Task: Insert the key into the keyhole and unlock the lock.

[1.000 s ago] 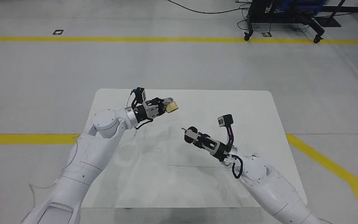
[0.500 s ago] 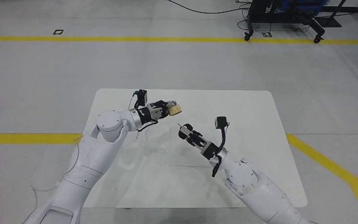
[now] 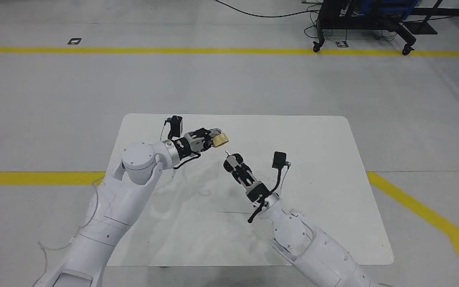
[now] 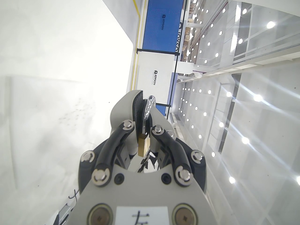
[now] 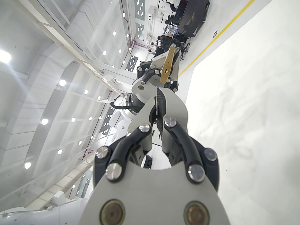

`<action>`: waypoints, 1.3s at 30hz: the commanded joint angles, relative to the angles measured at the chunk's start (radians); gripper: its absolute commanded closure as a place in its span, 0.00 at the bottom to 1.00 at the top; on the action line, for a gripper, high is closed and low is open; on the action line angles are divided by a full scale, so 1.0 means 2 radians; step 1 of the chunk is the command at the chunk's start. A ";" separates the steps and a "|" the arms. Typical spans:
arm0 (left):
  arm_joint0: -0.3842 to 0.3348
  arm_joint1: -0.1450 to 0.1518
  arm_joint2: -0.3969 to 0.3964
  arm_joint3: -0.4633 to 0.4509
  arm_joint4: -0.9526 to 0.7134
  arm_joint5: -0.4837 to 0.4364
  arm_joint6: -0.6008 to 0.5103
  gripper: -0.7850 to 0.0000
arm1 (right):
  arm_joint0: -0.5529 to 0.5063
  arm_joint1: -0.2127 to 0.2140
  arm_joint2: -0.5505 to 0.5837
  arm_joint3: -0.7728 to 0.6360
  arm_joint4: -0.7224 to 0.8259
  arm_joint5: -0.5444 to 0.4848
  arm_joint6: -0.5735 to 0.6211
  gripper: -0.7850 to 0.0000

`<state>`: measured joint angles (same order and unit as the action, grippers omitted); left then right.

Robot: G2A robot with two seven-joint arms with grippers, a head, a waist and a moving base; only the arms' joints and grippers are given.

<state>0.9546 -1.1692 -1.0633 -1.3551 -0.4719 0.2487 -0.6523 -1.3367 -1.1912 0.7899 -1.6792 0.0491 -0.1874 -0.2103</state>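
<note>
A brass padlock hangs above the white table, held by its silver shackle in my left gripper, which is shut on it. The lock's brass body sticks out beyond the fingers. My right gripper is shut on a thin metal key, whose tip points at the lock from just below and to its right in the top view. From the right wrist, the padlock shows edge-on just beyond the right gripper, its keyhole facing the key.
Both arms meet over the table's middle-left part. Yellow floor lines run beyond the far edge and at both sides. A dark cart stands far back on the right, away from the table.
My right arm has swung toward the far left, carrying the key from mid-table to just short of the padlock. The left gripper with the lock has shifted only slightly.
</note>
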 commanded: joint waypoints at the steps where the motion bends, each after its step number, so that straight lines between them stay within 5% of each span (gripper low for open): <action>1: 0.000 0.000 0.000 0.000 0.001 0.003 -0.001 1.00 | 0.002 -0.003 0.001 0.003 0.000 0.005 -0.004 1.00; 39: 0.002 -0.006 -0.006 0.002 0.004 0.004 -0.016 1.00 | 0.010 -0.044 0.023 0.035 0.000 0.023 0.006 1.00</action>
<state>0.9596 -1.1804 -1.0747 -1.3508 -0.4639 0.2565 -0.6825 -1.3164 -1.2777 0.8354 -1.6088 0.0489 -0.1430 -0.1998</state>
